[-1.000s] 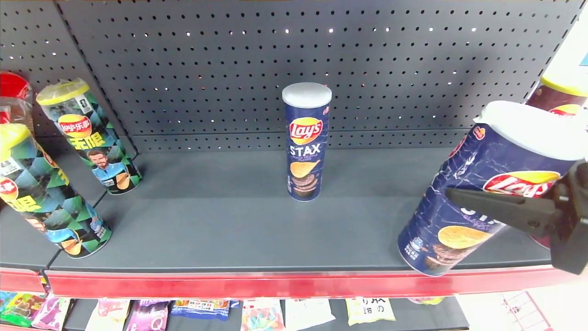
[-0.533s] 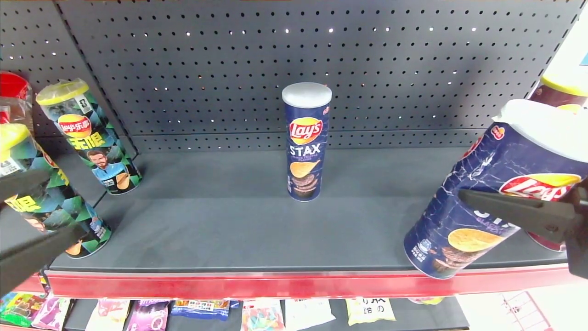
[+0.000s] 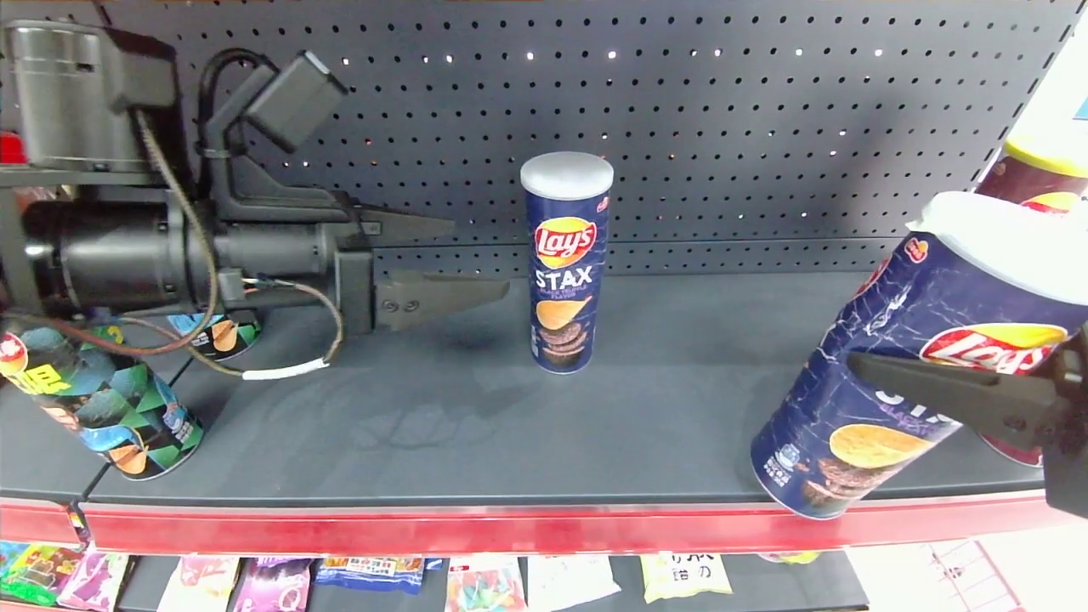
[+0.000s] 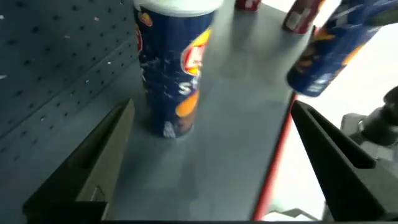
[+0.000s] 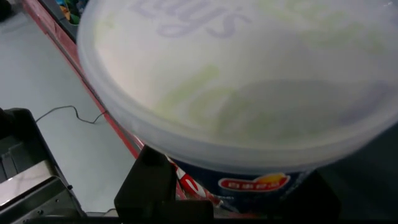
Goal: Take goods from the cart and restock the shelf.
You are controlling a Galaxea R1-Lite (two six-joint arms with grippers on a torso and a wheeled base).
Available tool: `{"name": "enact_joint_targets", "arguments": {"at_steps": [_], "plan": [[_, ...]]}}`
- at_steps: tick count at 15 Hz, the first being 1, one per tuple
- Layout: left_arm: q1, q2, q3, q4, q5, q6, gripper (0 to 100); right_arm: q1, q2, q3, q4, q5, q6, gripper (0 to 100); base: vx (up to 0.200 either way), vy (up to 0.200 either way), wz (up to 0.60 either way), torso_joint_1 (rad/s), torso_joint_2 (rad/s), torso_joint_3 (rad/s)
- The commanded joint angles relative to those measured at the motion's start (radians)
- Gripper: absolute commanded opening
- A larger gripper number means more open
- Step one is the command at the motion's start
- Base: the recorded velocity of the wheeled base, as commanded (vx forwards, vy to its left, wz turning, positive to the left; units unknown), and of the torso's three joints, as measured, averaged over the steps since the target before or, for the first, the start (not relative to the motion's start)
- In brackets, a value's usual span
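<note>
Left gripper: jaws wide apart, nothing between them, fingers level and pointing right above the dark grey metal shelf. Its lower fingertip sits just left of the upright dark blue cylindrical chip can with a white lid, apart from it. The left wrist view agrees: left gripper spread wide, upright can ahead of the gap and nearer one finger, not between the fingers. Right gripper: closed on a second dark blue chip can with a white lid. One black finger crosses the front of the label; the other is hidden behind the can. This can is tilted, lid toward the right and base at the shelf's red front edge; cannot tell whether the base touches. In the right wrist view its lid is on, with the black fingers below. Other containers, left to right: a green-patterned chip can stands on the shelf's far left under the left arm. A dark red can with a yellow lid stands behind the held can. All visible lids are closed and no contents are seen. Assorted snack packets lie on the lower shelf.
</note>
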Motion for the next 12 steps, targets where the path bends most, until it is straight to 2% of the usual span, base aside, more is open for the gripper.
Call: {"name": "enact_joint_targets", "arguments": {"at_steps": [1,3,8,12], "plan": [[-0.013,0.157,-0.096,-0.002,0.01,0.003,100,-0.001,-0.003,-0.002,0.0,-0.002,0.002,0,0.0,0.0,0.0,0.0,0.0,0.0],[-0.045,0.196,-0.178,0.002,0.037,-0.01,100,-0.018,-0.004,0.001,0.0,0.001,0.002,0,0.0,0.0,0.0,0.0,0.0,0.0],[-0.062,0.248,-0.212,-0.001,0.048,-0.01,100,-0.019,-0.006,-0.001,0.0,0.001,0.006,0,0.0,0.0,0.0,0.0,0.0,0.0],[-0.063,0.305,-0.297,-0.001,0.05,-0.01,100,-0.019,-0.006,-0.002,0.0,0.001,0.008,0,0.0,0.0,0.0,0.0,0.0,0.0]]}}
